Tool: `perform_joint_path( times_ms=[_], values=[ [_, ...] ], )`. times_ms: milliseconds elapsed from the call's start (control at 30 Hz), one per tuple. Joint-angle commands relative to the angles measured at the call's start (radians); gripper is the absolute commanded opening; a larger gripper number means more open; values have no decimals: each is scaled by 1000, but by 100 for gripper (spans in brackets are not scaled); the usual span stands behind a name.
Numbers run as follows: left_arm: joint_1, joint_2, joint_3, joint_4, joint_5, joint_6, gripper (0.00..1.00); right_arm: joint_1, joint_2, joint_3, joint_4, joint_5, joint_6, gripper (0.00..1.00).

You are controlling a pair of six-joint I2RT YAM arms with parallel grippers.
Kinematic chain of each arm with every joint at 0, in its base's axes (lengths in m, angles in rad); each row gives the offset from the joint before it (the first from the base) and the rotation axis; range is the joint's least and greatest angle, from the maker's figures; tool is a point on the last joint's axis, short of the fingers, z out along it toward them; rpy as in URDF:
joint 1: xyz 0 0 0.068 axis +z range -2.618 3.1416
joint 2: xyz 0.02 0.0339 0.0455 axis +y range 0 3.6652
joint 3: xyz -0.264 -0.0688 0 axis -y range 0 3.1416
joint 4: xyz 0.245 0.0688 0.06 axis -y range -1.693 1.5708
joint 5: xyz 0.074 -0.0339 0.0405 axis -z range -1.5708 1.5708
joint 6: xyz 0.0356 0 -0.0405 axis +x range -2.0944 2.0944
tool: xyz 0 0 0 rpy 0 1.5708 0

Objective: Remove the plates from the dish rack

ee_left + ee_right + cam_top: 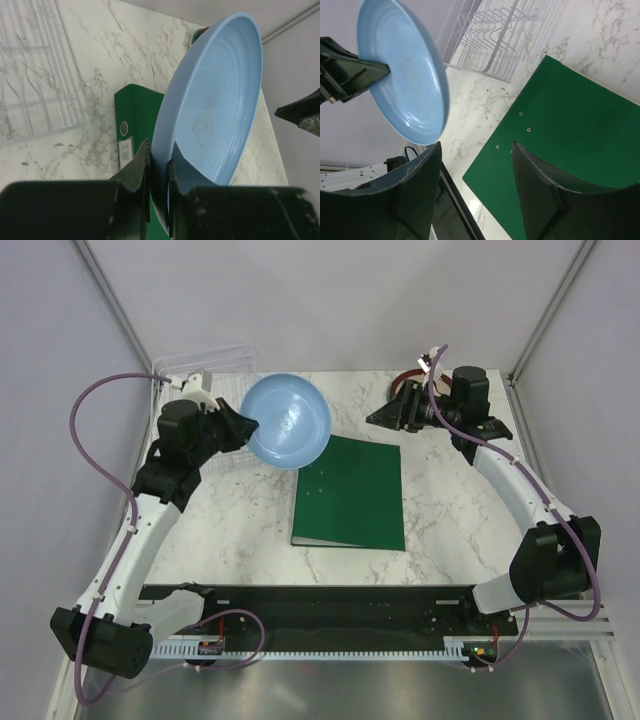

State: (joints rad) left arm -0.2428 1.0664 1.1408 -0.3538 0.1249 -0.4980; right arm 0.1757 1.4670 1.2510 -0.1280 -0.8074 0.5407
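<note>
My left gripper is shut on the rim of the light blue plate and holds it tilted in the air, between the dish rack and the green binder. The left wrist view shows both fingers clamped on the plate's edge. The clear dish rack stands at the back left; it also shows in the right wrist view, its slots bare. My right gripper is open and empty, over the binder's far right corner. A plate's brown-red rim shows behind it. No other brown-rimmed plates are seen.
The green binder lies flat on the marble table, in the middle. Metal frame posts stand at the back corners. A black rail runs along the near edge.
</note>
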Motion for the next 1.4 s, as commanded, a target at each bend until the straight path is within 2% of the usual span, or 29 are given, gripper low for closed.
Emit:
perform_joint_path(
  times_ms=[0, 667, 767, 800, 867, 900, 933, 1033, 1167, 1367],
  values=[
    [-13, -19, -27, 136, 87, -131, 2, 51, -34, 14, 73, 5, 25, 66],
    [-130, 21, -56, 206, 104, -183, 2, 238, 75, 45, 120, 50, 54, 66],
    [-147, 21, -72, 207, 101, -185, 2, 237, 99, 73, 120, 40, 48, 25],
    [-147, 15, -78, 208, 98, -183, 2, 238, 105, 80, 120, 51, 44, 0],
    [-147, 6, -95, 194, 69, -172, 2, 237, 108, 115, 84, 82, 2, 0],
    [-147, -6, -96, 185, 52, -165, 5, 235, 108, 132, 53, 105, -17, 0],
    [-147, -13, -95, 173, 38, -154, 26, 226, 111, 154, 21, 175, -39, 0],
    [-145, -28, -73, 87, -69, -100, 50, 170, 133, 231, -74, 290, -91, 0],
    [-147, -72, -44, -33, -265, -28, 60, 53, 193, 318, -110, 370, -107, 0],
    [-145, -186, -96, -48, -370, 21, 61, -134, 419, 503, -120, 384, -55, 0]
  ],
)
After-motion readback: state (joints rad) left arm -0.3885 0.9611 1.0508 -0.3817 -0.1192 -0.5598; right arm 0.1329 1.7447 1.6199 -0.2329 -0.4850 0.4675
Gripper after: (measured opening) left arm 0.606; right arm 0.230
